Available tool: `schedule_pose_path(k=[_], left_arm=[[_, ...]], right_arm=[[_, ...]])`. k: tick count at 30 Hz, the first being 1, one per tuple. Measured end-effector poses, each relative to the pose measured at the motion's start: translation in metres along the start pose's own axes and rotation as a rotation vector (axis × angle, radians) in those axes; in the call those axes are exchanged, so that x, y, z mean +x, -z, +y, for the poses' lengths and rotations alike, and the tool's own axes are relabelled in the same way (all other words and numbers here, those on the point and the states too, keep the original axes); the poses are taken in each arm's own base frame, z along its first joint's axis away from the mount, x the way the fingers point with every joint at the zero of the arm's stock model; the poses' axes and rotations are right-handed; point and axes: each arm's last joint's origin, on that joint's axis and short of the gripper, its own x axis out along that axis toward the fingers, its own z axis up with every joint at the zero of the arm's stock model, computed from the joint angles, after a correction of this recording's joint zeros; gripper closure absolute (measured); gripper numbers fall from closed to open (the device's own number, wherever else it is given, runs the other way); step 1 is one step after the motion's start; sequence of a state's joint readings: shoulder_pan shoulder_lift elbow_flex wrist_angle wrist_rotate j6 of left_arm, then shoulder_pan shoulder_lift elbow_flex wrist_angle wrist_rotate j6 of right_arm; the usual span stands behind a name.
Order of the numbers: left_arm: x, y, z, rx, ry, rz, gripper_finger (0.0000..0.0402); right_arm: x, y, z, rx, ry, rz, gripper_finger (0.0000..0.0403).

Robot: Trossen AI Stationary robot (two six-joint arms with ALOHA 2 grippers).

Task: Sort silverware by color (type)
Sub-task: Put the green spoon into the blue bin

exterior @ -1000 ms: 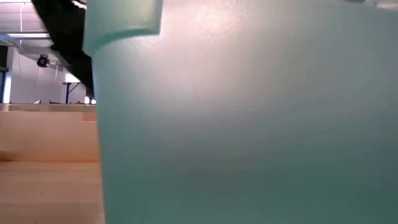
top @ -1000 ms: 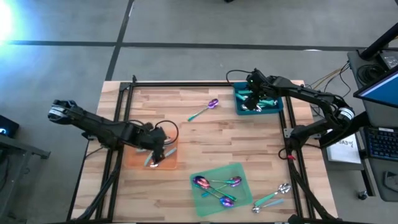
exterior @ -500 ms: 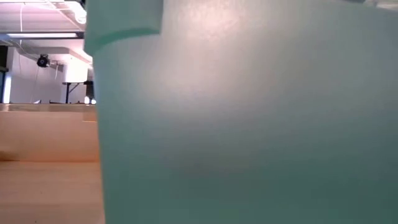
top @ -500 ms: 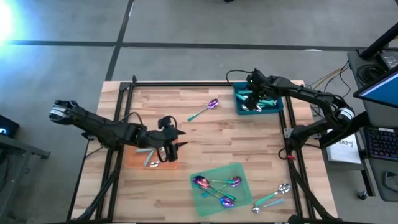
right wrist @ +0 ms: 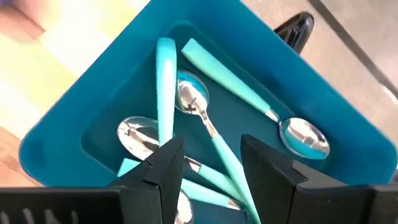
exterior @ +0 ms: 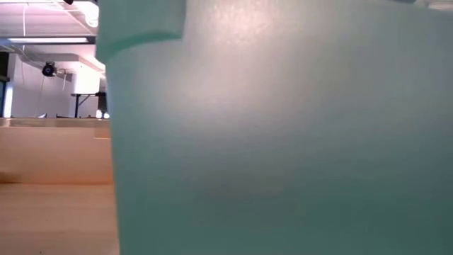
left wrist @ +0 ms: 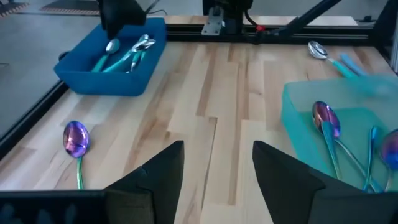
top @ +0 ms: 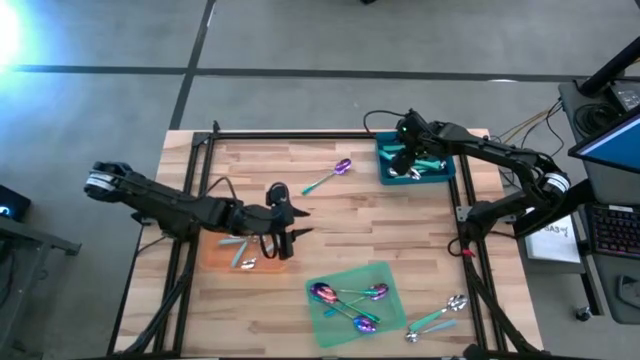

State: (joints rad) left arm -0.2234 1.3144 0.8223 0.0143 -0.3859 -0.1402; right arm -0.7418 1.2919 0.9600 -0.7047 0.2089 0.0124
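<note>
Pincers both spread, empty: right pincer (right wrist: pixel 210 163) over bin (top: pixel 383 172), should go to the loose spoons by the green tray; left pincer (top: pixel 284 240) hovers just past bin-side edge of orange mat (top: pixel 215 256).

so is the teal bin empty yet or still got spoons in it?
Not empty. The teal bin holds several silver-headed spoons with teal handles, lying crossed on its floor. The right pincer hovers open above them, holding nothing.

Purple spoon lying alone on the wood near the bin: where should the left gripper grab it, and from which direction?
Grip the purple spoon at mid-handle, coming straight down. It lies flat and alone on the table, its thin teal handle running diagonally away from the teal bin, so the fingers should straddle it crosswise. The rounded head would likely slip. The left gripper is open, near the orange mat.
</note>
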Motion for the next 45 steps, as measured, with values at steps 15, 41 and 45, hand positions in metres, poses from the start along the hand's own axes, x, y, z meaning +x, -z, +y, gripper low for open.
schedule_pose_path(k=[15, 41, 45], left_arm=[[0.004, -0.001, 0.010, 0.019, -0.034, 0.003, 0.0226], [0.005, -0.002, 0.005, 0.089, 0.111, -0.023, 0.0226], [0.012, 0.002, 0.001, 0.093, 0.168, -0.013, 0.0226]], right_arm=[[-0.011, 0.022, 0.030, 0.196, -0.430, 0.272, 0.0255], [-0.118, 0.163, 0.203, 0.019, -0.463, 0.568, 0.0258], [-0.126, 0.189, 0.217, -0.217, -0.521, 0.571, 0.0268]])
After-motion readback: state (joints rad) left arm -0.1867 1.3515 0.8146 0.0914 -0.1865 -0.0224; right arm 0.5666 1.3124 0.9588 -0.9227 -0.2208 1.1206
